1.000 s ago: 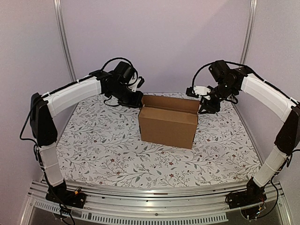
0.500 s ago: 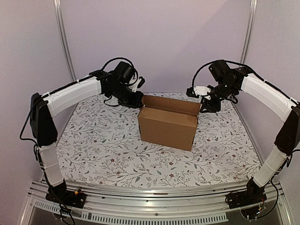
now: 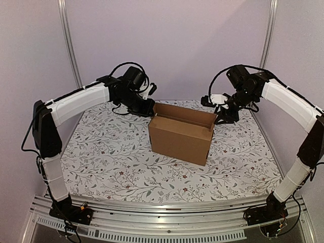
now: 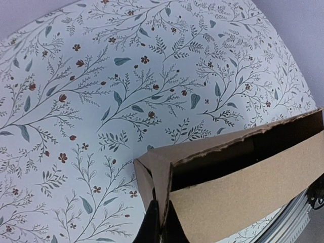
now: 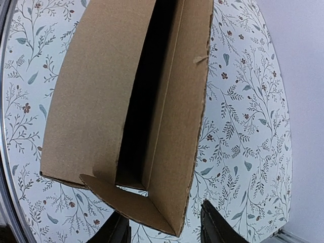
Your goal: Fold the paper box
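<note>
Flanking one paper box (image 3: 180,137), left gripper (image 3: 150,108), right gripper (image 3: 220,117)

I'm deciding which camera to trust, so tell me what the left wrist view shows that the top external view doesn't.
Only the left wrist view: the left end effector closed on a corner edge of the paper box, close up, with the dark inside beside it. Only the top external view: the whole box standing open-topped, the left arm, the right arm, and the right end effector at the box's far right corner. Both: the brown box on the floral tablecloth.
</note>
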